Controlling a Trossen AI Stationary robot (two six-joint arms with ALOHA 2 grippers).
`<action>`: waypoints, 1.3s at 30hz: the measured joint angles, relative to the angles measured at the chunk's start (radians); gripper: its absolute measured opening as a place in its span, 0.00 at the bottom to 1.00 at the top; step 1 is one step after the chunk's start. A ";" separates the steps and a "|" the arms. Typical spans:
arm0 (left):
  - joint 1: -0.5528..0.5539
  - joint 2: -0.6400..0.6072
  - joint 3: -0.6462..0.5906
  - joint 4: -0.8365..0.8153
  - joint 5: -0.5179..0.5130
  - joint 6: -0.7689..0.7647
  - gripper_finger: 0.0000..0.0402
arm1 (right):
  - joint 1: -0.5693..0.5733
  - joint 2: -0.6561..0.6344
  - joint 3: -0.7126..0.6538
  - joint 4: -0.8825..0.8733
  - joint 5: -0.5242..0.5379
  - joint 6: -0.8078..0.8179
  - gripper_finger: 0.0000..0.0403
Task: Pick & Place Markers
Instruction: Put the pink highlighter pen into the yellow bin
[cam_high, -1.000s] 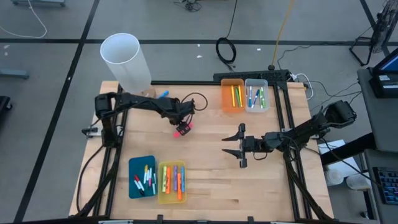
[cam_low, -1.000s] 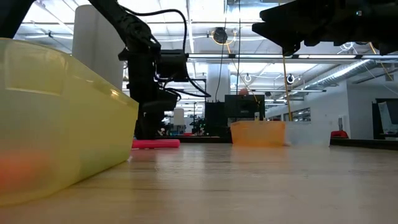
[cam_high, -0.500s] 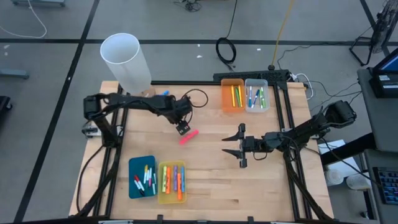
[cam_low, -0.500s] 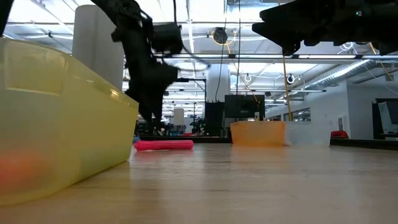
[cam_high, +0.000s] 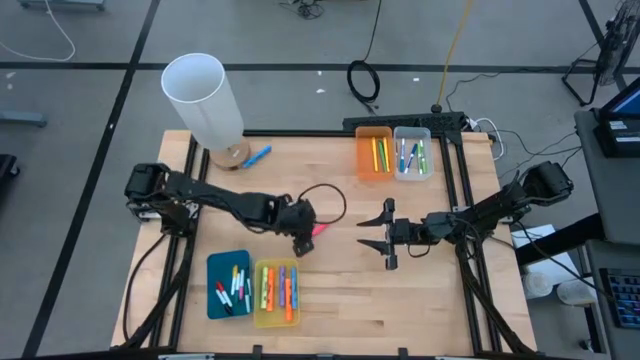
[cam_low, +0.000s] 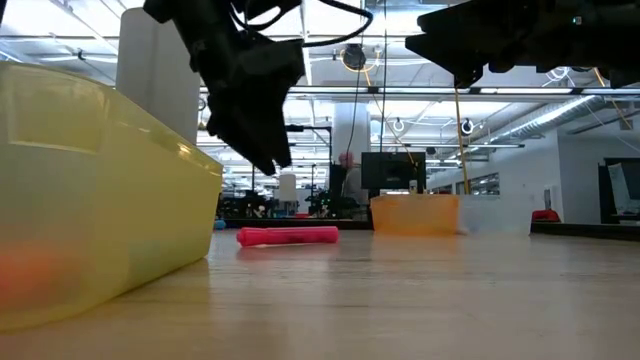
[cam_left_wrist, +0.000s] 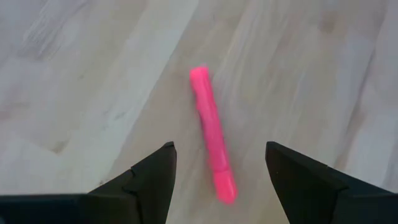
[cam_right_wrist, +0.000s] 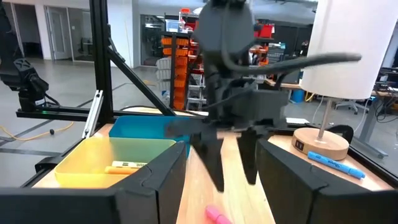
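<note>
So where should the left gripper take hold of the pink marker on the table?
Mid-barrel, from straight above. The pink marker lies flat and alone on the bare table, and the open left gripper already hovers over it, fingers either side of its length.

Counts on the table (cam_high: 340, 290)

Four bins: orange bin (cam_high: 372, 155), clear bin (cam_high: 412, 153), teal bin (cam_high: 228, 284), yellow bin (cam_high: 276, 292). Two loose markers: pink marker (cam_high: 320, 231) beneath the left hand (cam_high: 300, 245), blue marker (cam_high: 257, 156) farther off.

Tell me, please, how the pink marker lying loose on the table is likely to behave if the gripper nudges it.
The pink marker looks round and smooth, lying flat on bare wood, so it may roll sideways. Its straight, uniform body suggests it is stiff. Being slim, it is probably light.
</note>
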 joint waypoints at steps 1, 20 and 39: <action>-0.007 0.013 0.000 0.007 -0.013 -0.019 0.62 | 0.000 0.000 0.000 0.001 0.000 0.000 0.45; 0.005 0.307 0.010 0.133 0.041 -0.078 0.62 | 0.000 0.000 0.000 -0.007 0.000 0.007 0.45; 0.018 0.184 -0.010 0.116 0.081 0.047 0.14 | 0.000 0.000 0.000 -0.016 0.000 0.008 0.45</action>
